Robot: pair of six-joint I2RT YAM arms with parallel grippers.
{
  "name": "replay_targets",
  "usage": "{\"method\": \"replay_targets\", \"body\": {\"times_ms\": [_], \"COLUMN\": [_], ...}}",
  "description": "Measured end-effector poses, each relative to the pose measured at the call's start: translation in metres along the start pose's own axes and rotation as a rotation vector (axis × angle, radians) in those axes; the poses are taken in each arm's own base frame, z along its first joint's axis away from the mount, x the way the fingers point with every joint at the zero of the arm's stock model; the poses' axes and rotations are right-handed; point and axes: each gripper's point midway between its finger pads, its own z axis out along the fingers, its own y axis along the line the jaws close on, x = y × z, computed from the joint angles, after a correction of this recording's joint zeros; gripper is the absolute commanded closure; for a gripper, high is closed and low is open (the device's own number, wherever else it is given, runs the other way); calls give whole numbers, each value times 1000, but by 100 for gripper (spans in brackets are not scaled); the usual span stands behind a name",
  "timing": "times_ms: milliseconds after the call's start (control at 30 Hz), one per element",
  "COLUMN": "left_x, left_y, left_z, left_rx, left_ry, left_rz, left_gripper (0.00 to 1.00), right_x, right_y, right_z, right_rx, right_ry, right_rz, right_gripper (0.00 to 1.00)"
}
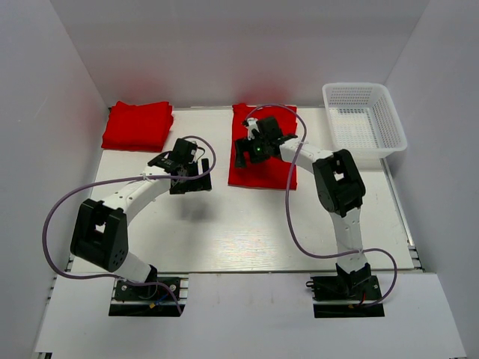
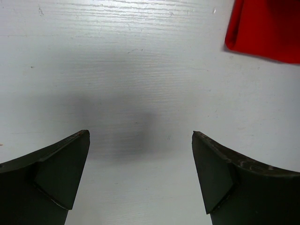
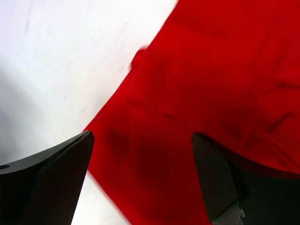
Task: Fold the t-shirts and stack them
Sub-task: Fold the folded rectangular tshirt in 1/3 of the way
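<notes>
Item one: red t-shirt (image 3: 211,70), plain bright cloth with soft creases, folded flat into a rectangle. It lies on the white table (image 2: 140,56) directly beneath the right gripper (image 3: 140,136), whose fingers stand apart above the cloth's left edge. Item two: pile of folded red t-shirts (image 1: 138,126), count not discernible, beyond and to the left of the left gripper (image 2: 140,136). That gripper's fingers are likewise spread over the tabletop, with a corner of item one ahead to its right. White mesh basket (image 1: 364,120) sits beyond and to the right of the right gripper, apart from the cloth.
</notes>
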Motion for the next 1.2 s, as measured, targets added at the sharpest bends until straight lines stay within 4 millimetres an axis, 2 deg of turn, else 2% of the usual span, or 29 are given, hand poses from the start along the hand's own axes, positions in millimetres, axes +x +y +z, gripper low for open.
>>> {"method": "replay_targets", "body": {"times_ms": [133, 267, 333, 433, 533, 667, 767, 867, 967, 1033, 1133, 1200], "left_x": [0, -1, -3, -5, -9, -20, -29, -36, -42, -43, -40, -39], "left_y": [0, 0, -1, -2, -4, -12, -19, -30, -39, -44, -47, -49], "left_z": [1, 0, 0, -1, -2, -4, 1, 14, 33, 45, 61, 70], "left_rx": [-4, -4, -3, 0, 9, 38, 56, 75, 91, 100, 109, 109], "left_ry": [6, 6, 3, -3, -14, -44, -57, -42, -19, -6, 20, 35], "left_rz": [1, 1, 1, 3, 9, 19, 33, 56, 72, 81, 89, 97], "left_gripper": [0, 0, 0, 0, 0, 0, 0, 0, 0, 0, 0, 0], "right_x": [-25, -65, -90, -109, -113, -99, -90, -72, -40, -6, 44, 67], "right_y": [-24, -43, -50, -53, -58, -60, -58, -54, -62, -71, -85, -92], "right_z": [10, 14, 9, 0, -12, -43, -82, -124, -157, -171, -180, -180], "right_rx": [111, 183, 206, 220, 243, 296, 355, 418, 514, 579, 657, 690], "right_ry": [-107, -228, -291, -345, -361, -332, -336, -353, -355, -327, -247, -198], "right_rz": [4, -3, -11, -20, -16, 10, 32, 76, 154, 210, 288, 326], "right_gripper": [10, 10, 10, 10, 10, 10, 10, 10, 10, 10, 10, 10]}}
